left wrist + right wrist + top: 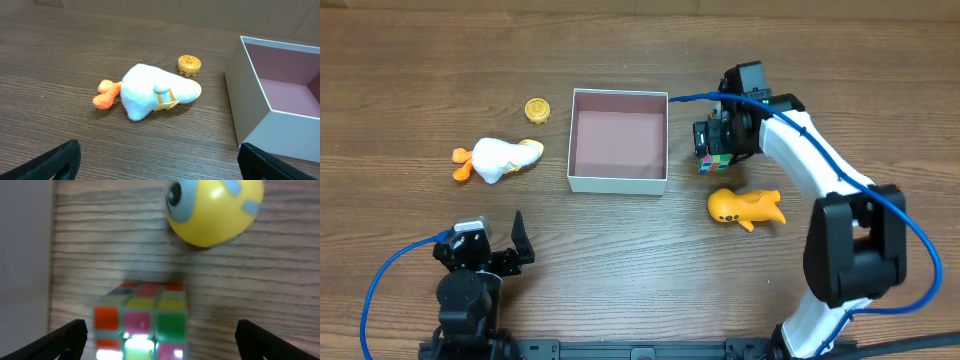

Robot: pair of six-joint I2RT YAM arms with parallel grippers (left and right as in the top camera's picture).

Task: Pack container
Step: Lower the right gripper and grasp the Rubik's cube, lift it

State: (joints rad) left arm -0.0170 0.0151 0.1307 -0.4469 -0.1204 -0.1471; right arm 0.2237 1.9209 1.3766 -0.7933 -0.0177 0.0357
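Nearest the robot's base, the left gripper (160,166) hovered over the wooden surface (650,270) with its jaws spread wide and nothing between them. On the other side, a little farther out, lay a yellow rubbery toy (745,207) with a round head, dark eyes and short legs. The container (618,183) sat upright about mid-surface, its thin white walls framing a pinkish-mauve floor, and every toy lay outside it. To its left, near but apart, a white plush duck (155,92) lay on its side, its orange feet pointing away from the box and a yellow band around its body. Just beyond the right wall, the right gripper (165,339) pointed down over a multicoloured puzzle cube (142,325). Its jaws were open, one on each side of the cube, with a gap showing between each finger and the cube. Farthest back, off the left far corner, lay a small gold disc (189,64); its embossed top was too small to read.
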